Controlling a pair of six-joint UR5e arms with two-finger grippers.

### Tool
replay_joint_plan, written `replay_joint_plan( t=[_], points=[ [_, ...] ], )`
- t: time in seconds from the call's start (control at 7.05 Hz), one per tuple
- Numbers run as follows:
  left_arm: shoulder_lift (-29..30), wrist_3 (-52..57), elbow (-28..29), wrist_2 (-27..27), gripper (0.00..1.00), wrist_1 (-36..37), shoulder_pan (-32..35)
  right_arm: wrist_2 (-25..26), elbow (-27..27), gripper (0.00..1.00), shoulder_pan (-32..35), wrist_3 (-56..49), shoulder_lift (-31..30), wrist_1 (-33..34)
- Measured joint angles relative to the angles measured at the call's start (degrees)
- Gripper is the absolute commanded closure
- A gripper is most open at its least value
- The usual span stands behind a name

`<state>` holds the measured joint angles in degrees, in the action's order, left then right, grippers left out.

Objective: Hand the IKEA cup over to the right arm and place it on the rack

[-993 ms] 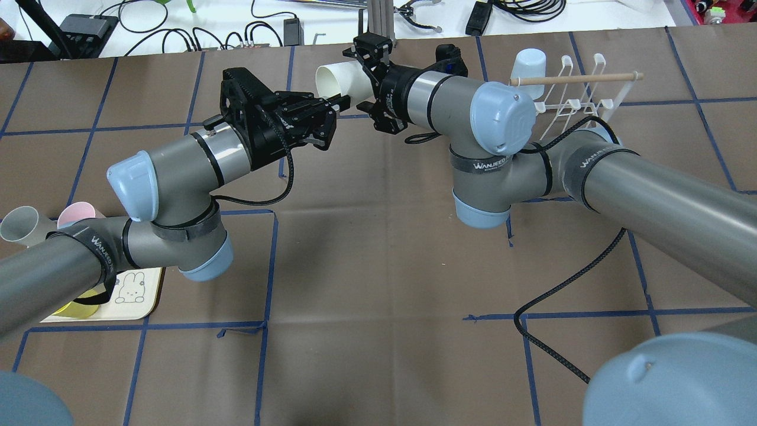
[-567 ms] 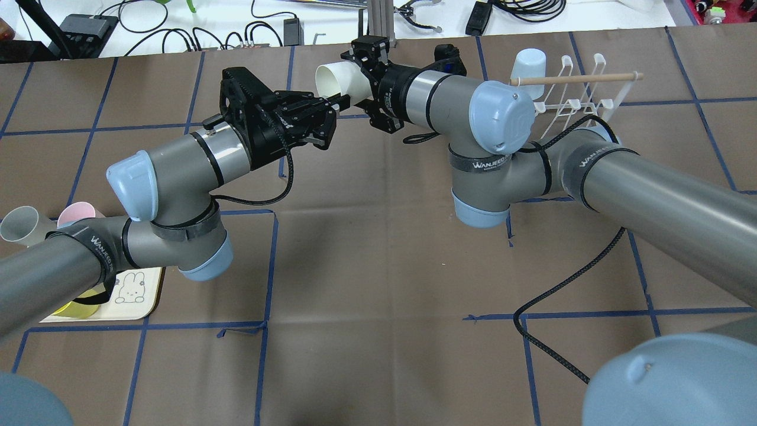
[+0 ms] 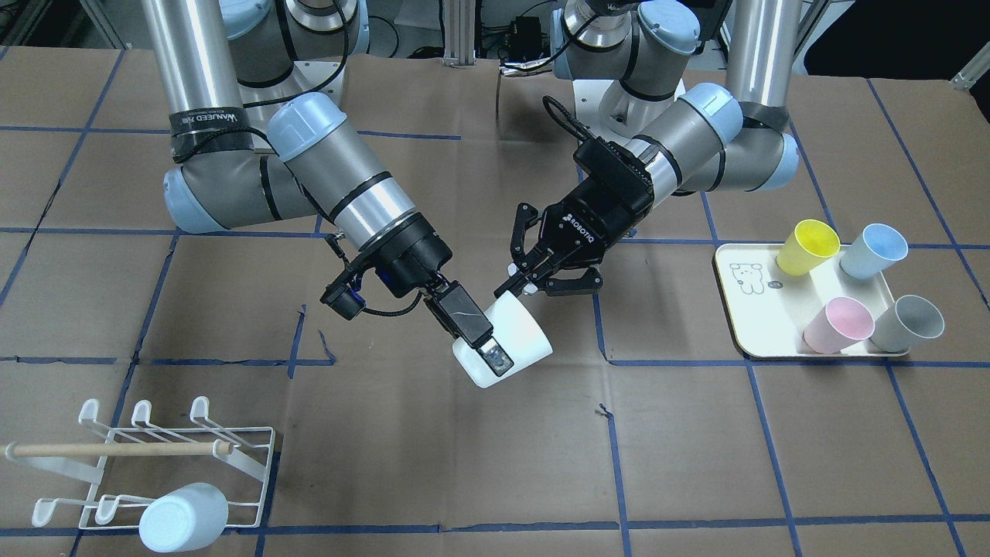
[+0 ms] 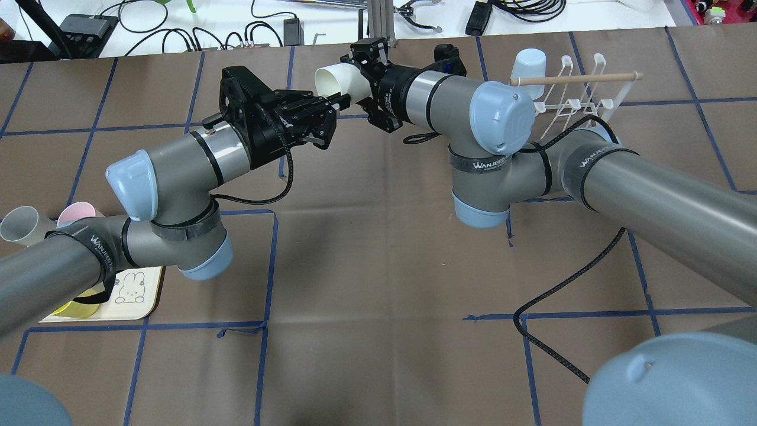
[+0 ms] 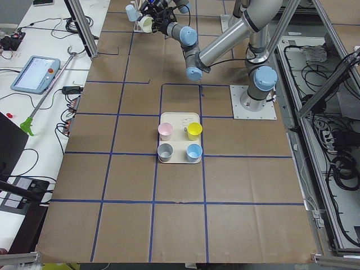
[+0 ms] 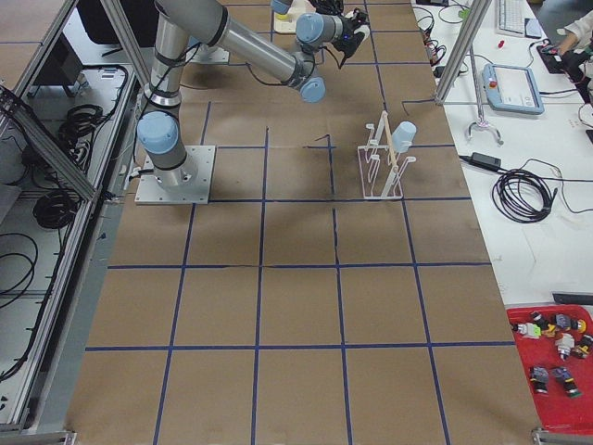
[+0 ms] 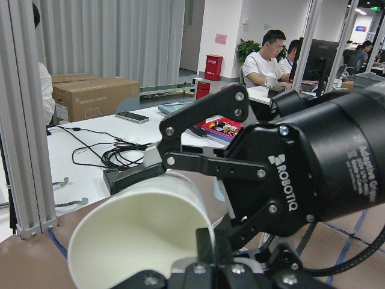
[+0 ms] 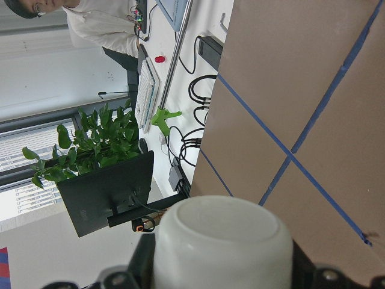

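The white IKEA cup (image 3: 520, 334) (image 4: 332, 79) hangs on its side above the table's far middle, between both grippers. My left gripper (image 3: 513, 288) (image 4: 341, 104) is shut on its rim, one finger inside the mouth, as the left wrist view shows at the cup (image 7: 138, 235). My right gripper (image 3: 497, 350) (image 4: 355, 81), on the right arm (image 3: 205, 120), is closed on the cup body with one finger on each side. The cup base (image 8: 222, 241) fills the right wrist view. The rack (image 3: 155, 464) (image 4: 579, 94) is empty-pronged apart from one cup.
A pale blue cup (image 3: 184, 517) hangs upside down on the rack's corner. The cream tray (image 3: 754, 309) holds several coloured cups at the left arm's side. A black cable (image 4: 562, 284) trails over the brown table near the right arm.
My right gripper has slid a little further over the white cup toward its mouth. The left gripper and the cup have stayed almost still.
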<state>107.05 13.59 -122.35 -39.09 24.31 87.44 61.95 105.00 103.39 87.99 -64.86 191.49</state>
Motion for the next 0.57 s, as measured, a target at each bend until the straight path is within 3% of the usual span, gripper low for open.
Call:
replay_joint_plan(
  t=[0.43,0.57],
  points=[
    [0.03,-0.83,0.24,-0.48,0.02,0.03,0.01,0.01,-0.05,0.58,-0.06,0.01,-0.05,0.16],
    [0.02,-1.65,0.32,-0.51,0.01,0.05,-0.05,0.01,-0.06,0.58,-0.09,0.0,-0.1,0.19]
  ],
)
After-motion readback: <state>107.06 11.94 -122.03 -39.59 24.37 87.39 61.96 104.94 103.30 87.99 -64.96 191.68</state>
